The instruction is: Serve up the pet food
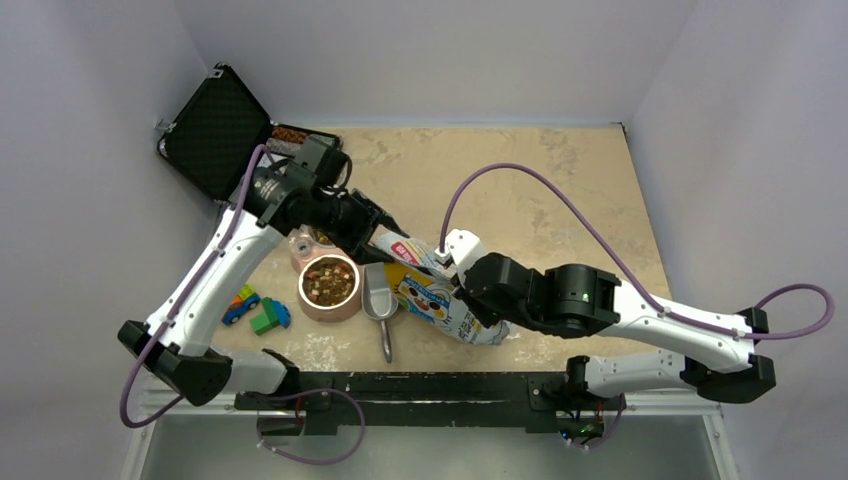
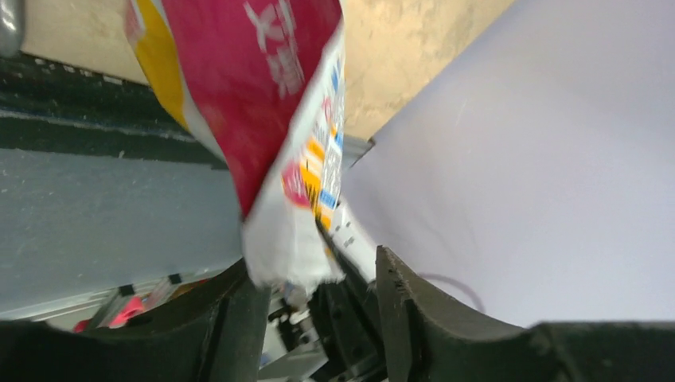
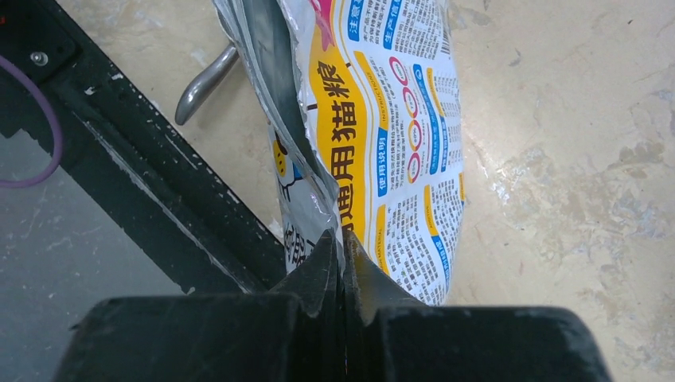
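The pet food [image 1: 329,282], brown and tan kibble, fills a pink bowl [image 1: 306,305]. The glossy white bag [image 1: 440,298], printed red, yellow and blue, lies tilted to the right of the bowl. My right gripper [image 1: 443,258] is shut on the bag's torn top edge; in the right wrist view [image 3: 344,239] the foil edge of the bag [image 3: 382,119] is pinched between the closed fingers. My left gripper [image 1: 390,228] is at the bag's upper left corner. In the left wrist view [image 2: 318,270] its jaws stand apart, with the bag's white corner [image 2: 286,255] between them, unclamped.
A metal scoop [image 1: 380,300] lies between bowl and bag. A small pink cup [image 1: 300,247] stands behind the bowl. Coloured toy blocks [image 1: 257,310] lie to the left. An open black case [image 1: 215,130] with round chips [image 1: 290,134] stands at the back left. A black rail [image 1: 420,385] runs along the near edge.
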Robot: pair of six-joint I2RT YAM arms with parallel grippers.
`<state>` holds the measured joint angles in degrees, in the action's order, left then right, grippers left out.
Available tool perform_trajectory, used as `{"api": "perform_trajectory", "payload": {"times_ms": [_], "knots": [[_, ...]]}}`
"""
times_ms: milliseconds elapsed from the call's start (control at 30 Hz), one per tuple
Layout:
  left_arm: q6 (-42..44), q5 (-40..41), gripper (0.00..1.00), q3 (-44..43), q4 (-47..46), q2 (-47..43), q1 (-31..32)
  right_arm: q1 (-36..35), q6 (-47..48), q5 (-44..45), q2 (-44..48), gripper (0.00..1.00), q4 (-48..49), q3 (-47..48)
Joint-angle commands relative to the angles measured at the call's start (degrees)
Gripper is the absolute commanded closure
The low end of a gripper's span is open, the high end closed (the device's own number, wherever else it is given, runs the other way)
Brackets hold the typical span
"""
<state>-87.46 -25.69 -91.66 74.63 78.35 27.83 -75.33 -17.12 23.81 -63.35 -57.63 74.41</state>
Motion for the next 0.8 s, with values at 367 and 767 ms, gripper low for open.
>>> {"api": "perform_trajectory", "payload": {"times_ms": [367, 767], "knots": [[-13.8, 5.9, 0.39, 8.3, -13.6, -6.0, 17.4, 0.6, 2.4, -1.3, -2.9, 1.00, 1.1, 9.9], [-13.5, 10.0, 0.92, 10.8, -23.0, -3.5, 17.9, 0.0, 6.0, -1.7, -1.9, 0.79, 1.7, 8.1]]}}
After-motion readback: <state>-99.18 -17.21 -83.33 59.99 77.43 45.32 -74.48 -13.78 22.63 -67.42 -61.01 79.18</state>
